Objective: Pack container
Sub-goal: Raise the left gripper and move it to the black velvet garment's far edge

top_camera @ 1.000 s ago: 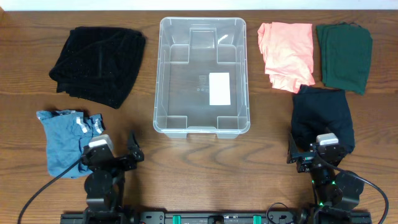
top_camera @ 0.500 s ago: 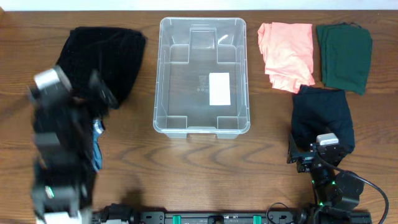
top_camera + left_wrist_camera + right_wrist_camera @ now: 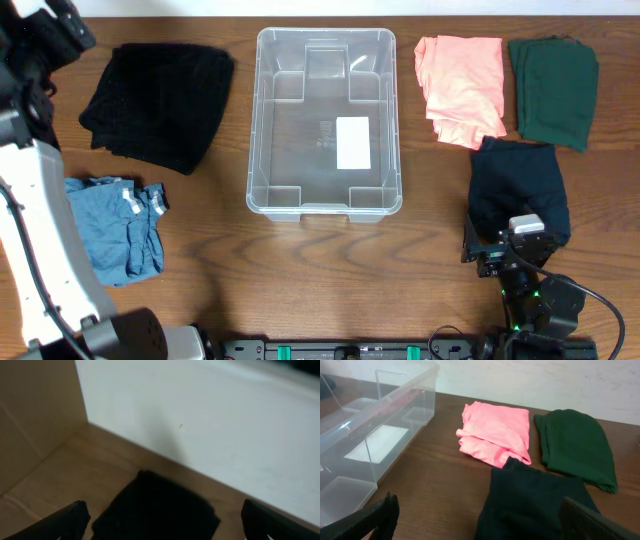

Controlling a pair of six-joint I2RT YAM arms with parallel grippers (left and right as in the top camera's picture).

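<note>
Overhead, the table (image 3: 300,285) carries the left arm (image 3: 30,220) stretched up along its left edge. The left gripper (image 3: 164,512) hangs high at the far corner, fingers (image 3: 75,517) spread wide with nothing between them, facing the black garment (image 3: 158,105). I'd judge the step in hand is fetching that piece. It should come down over the middle of the fold, pinch through every layer so the bundle lifts whole, then carry it clear over the bin's wall.

The right gripper (image 3: 477,510) sits low at the front, fingers apart and empty, just by the navy garment (image 3: 520,190).

The container (image 3: 262,120) stands mid-table between the black garment and the pink garment (image 3: 462,85), apart from both. It holds no clothing; only a white label (image 3: 353,142) shows at its base.
</note>
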